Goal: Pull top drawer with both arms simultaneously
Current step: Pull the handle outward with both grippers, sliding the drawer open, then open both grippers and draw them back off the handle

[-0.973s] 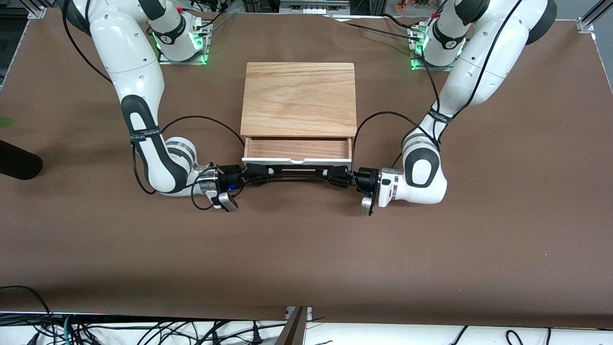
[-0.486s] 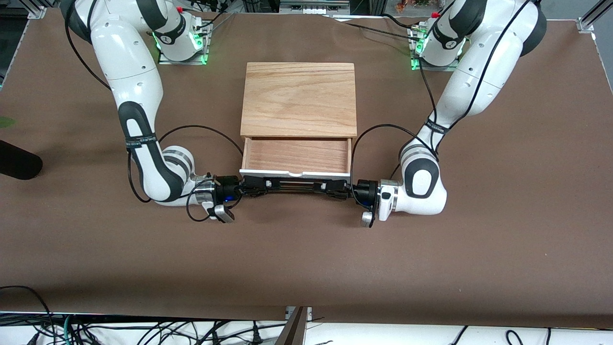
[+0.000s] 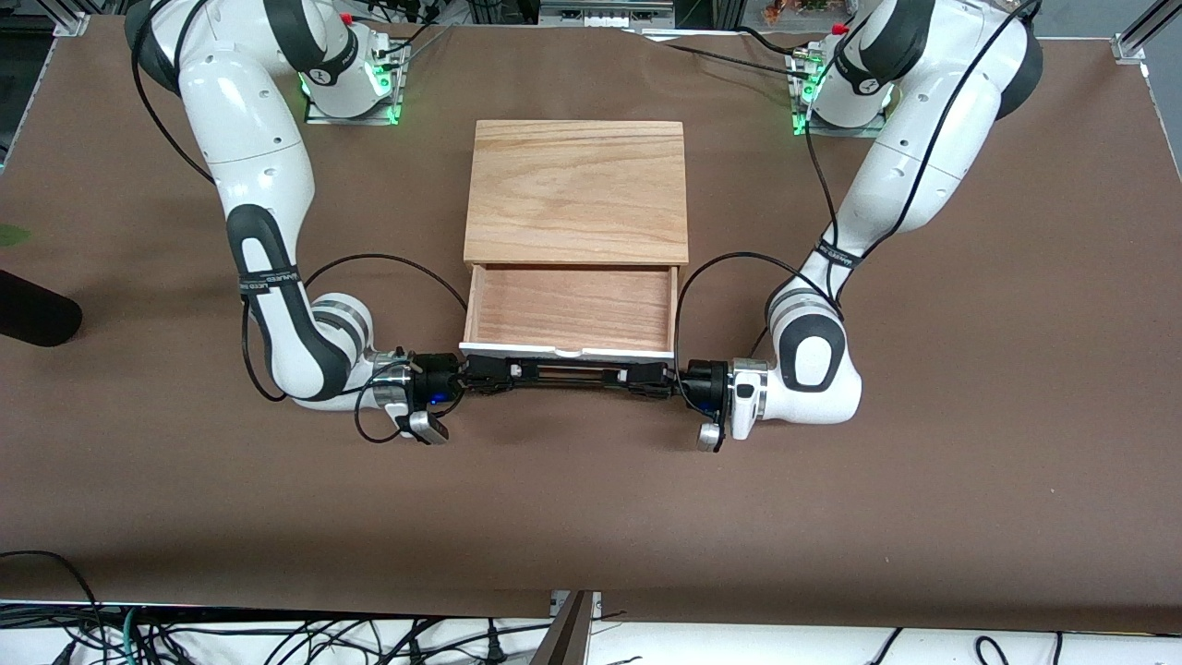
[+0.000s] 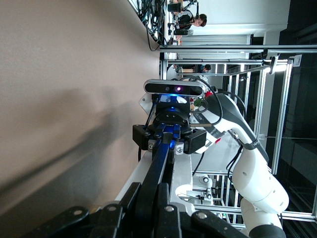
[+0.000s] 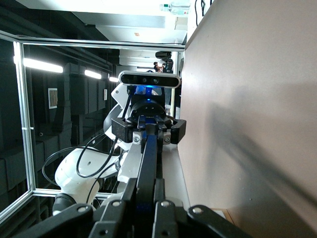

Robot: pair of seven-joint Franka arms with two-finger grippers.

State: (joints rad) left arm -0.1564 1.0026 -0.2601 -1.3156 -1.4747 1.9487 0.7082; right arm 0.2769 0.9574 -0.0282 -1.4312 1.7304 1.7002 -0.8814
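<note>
Drawer stands pulled out from under the oak slab, its wood inside bare. Left gripper and right gripper are clamped on its handle ends.

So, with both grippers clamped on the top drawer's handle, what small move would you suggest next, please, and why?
Probably opening both grippers to let go of the handle. The left gripper and right gripper are each shut on an end of the black wire handle, and the top drawer stands well out from under the oak top slab, level, so no further pull is needed.
</note>
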